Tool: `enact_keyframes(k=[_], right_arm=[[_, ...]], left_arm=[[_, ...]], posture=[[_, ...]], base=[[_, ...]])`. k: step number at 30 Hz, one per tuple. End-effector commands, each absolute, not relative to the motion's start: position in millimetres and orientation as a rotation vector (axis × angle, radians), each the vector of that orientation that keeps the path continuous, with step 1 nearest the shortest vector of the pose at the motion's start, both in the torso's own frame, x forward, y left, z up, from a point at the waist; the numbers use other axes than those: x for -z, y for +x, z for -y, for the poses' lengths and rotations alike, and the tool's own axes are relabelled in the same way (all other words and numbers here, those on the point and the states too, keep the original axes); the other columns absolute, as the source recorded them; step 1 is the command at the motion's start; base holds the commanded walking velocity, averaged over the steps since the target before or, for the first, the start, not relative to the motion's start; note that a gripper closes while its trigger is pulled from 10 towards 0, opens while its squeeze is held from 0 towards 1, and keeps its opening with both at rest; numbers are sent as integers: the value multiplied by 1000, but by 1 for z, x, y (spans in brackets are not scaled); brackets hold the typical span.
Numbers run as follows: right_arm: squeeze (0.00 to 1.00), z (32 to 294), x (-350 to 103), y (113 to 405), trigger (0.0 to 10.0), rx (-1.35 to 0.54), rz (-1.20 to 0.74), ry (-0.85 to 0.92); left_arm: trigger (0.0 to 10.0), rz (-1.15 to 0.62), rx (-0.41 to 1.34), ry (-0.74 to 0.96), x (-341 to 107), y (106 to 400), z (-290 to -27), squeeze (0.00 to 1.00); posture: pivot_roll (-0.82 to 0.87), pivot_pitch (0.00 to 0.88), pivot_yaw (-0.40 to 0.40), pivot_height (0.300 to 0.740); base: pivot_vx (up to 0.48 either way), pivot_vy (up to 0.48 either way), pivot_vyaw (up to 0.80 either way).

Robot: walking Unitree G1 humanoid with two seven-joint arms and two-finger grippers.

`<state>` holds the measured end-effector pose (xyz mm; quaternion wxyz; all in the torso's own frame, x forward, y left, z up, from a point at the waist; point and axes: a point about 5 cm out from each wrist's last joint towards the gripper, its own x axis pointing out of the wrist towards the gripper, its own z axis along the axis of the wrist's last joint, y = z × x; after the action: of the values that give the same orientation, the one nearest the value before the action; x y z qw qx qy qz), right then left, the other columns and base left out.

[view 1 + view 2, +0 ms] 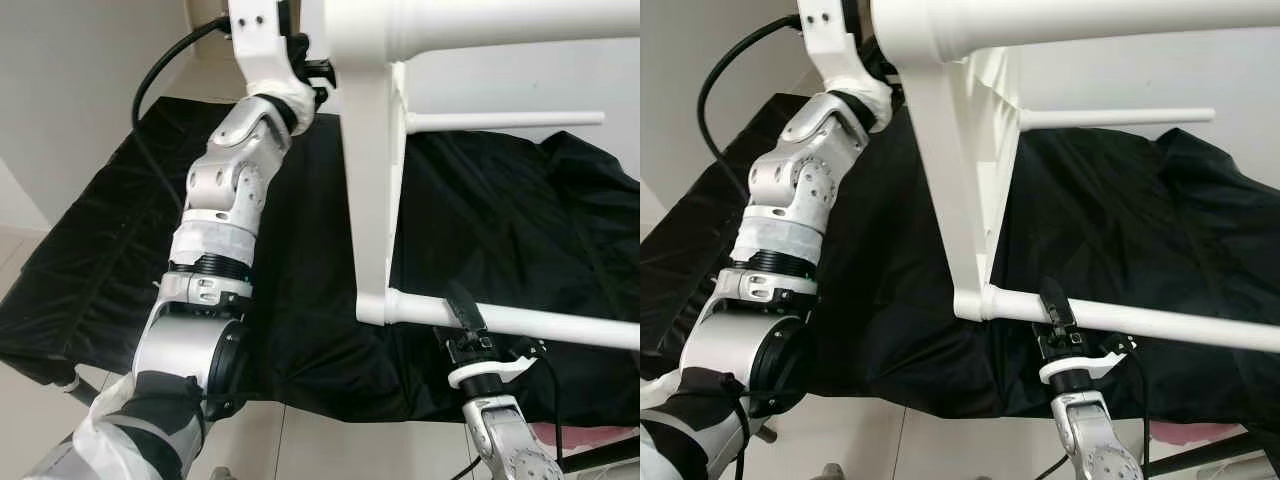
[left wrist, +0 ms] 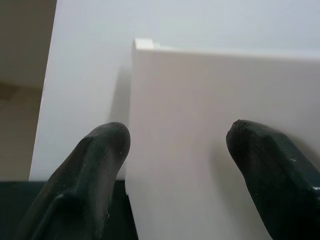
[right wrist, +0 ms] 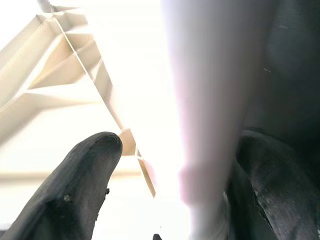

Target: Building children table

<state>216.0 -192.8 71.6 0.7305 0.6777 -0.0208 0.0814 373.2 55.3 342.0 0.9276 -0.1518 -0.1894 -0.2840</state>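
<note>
white table [image 1: 372, 190], three legs; left gripper [image 2: 175, 145] astride panel, right gripper [image 1: 1055, 305] clamped on leg [image 1: 1160, 322]

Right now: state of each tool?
Left tool: fingers either side of the white table panel; grip cannot be told.
Right tool: at the lower table leg; grip cannot be told.

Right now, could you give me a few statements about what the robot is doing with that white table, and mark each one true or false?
1. The white table is tipped on its side above a black cloth. True.
2. The right pincer has its fingers around a round white table leg. True.
3. The cloth under the table is red. False: it is black.
4. The left pincer has its fingers at a flat white edge of the table. True.
5. The table lacks legs. False: three round legs are fitted.
</note>
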Motion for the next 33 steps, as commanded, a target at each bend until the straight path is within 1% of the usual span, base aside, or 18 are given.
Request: enact_keyframes(k=[1, 2, 6, 7, 9, 10, 12, 13, 15, 16, 19, 20, 26, 28, 29, 30, 31, 33], right_arm=[[1000, 189, -72, 212, 10000, -184, 55, 1522], [1000, 191, -71, 197, 10000, -174, 42, 1512], [1000, 195, -71, 187, 10000, -158, 35, 1494], [831, 198, -70, 181, 10000, -144, 37, 1493], [831, 201, -69, 177, 10000, -135, 38, 1494], [0, 207, -68, 161, 10000, -116, 43, 1485], [0, 207, -68, 161, 10000, -116, 43, 1485], [0, 210, -69, 149, 10000, -112, 66, 1478], [0, 212, -73, 143, 10000, -120, 93, 1454], [0, 212, -73, 143, 10000, -120, 93, 1454], [0, 215, -87, 144, 10000, -148, 176, 1360], [0, 215, -87, 144, 10000, -148, 176, 1360], [0, 220, -113, 159, 10000, -195, 275, 1290], [0, 220, -113, 159, 10000, -195, 275, 1290], [0, 222, -121, 164, 10000, -203, 303, 1270], [0, 227, -135, 174, 10000, -217, 354, 1242], [0, 227, -135, 174, 10000, -217, 354, 1242], [0, 230, -143, 181, 10000, -217, 381, 1223]], left_arm=[[10000, 389, 609, -304, -346, 372, -48, 0], [10000, 395, 617, -304, -350, 371, -45, 0], [10000, 398, 623, -304, -352, 371, -44, 0], [10000, 400, 627, -305, -353, 371, -43, 0], [10000, 401, 630, -306, -354, 371, -43, 0], [10000, 408, 637, -300, -358, 369, -41, 0], [10000, 408, 637, -300, -358, 369, -41, 0], [10000, 413, 642, -288, -361, 368, -39, 0], [10000, 411, 651, -285, -362, 368, -37, 0], [10000, 411, 651, -285, -362, 368, -37, 0], [10000, 399, 669, -277, -359, 367, -34, 0], [10000, 399, 669, -277, -359, 367, -34, 0], [10000, 364, 679, -252, -347, 368, -35, 0], [10000, 364, 679, -252, -347, 368, -35, 0], [10000, 355, 675, -236, -342, 368, -37, 0], [10000, 333, 657, -210, -331, 369, -45, 0], [10000, 333, 657, -210, -331, 369, -45, 0], [10000, 320, 639, -186, -324, 370, -55, 0]], posture=[[-8, 23, -32, 740], [-22, 31, -28, 740], [-24, 35, -27, 740], [-29, 37, -27, 740], [-29, 37, -27, 740], [-30, 47, -23, 740], [-30, 47, -23, 740], [-31, 48, -19, 740], [-31, 50, -13, 740], [-31, 50, -13, 740], [-34, 50, 2, 740], [-34, 50, 2, 740], [-39, 44, 12, 740], [-39, 44, 12, 740], [-35, 38, 12, 740], [-30, 32, 10, 740], [-30, 32, 10, 740], [-29, 31, 7, 740]], base=[[0, 0, 0], [0, 0, 0], [0, 0, 0], [0, 0, 0], [0, 0, 0], [0, 0, 0], [0, 0, 0], [0, 0, 0], [0, 0, 0], [0, 0, 0], [0, 0, 0], [0, 0, 0], [0, 0, 0], [0, 0, 0], [0, 0, 0], [0, 0, 0], [0, 0, 0], [0, 0, 0]])
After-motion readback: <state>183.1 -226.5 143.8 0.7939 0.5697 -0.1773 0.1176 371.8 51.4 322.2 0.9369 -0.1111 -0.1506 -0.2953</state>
